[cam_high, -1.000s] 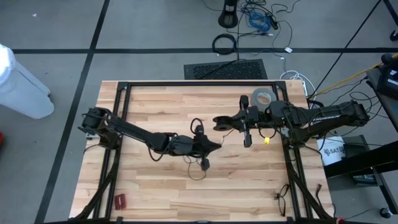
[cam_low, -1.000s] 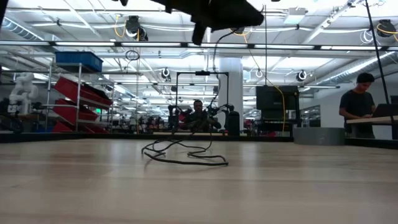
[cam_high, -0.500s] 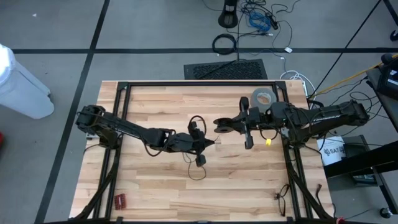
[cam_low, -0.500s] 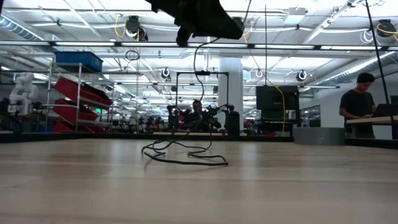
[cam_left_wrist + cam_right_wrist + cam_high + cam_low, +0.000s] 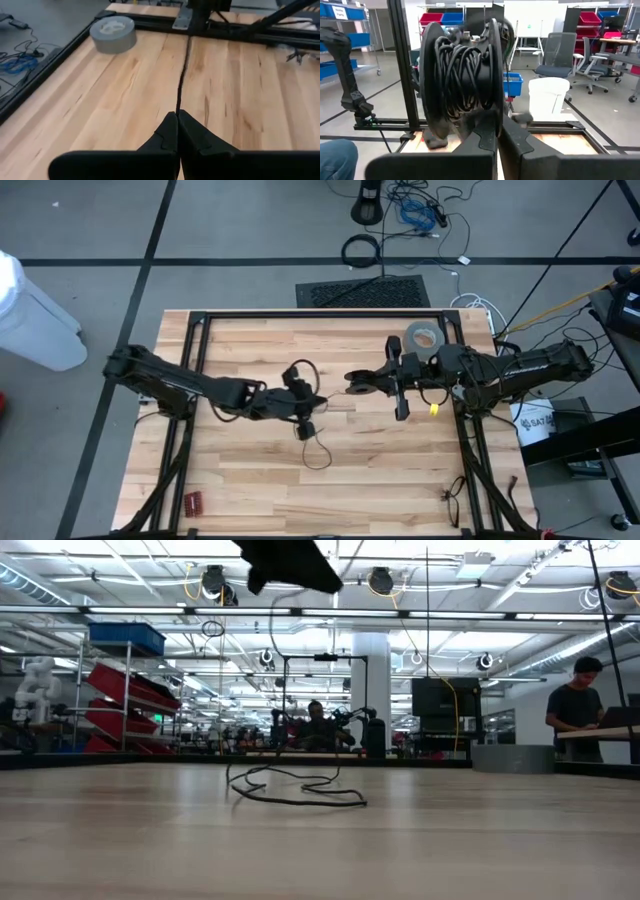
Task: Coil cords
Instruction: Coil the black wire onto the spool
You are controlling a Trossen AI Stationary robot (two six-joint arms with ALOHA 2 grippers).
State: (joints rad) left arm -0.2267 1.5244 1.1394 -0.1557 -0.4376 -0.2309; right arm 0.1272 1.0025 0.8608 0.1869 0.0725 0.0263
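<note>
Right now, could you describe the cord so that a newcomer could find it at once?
On the wooden table, look near the middle, just below the left arm's shut fingers. The cord is a hair-thin black wire lying in loose loops, far thinner than the grey tape roll by the far edge.

Grey tape roll (image 5: 423,336) seen lying flat near tabletop's far edge, twd right corner. Small red item (image 5: 191,502) seen by near left corner. Small black cable piece seen nr near right corner. Black cable ring (image 5: 361,250) and floor mat (image 5: 363,291) seen beyond far edge. Person (image 5: 579,700) seen standing in room behind.
</note>
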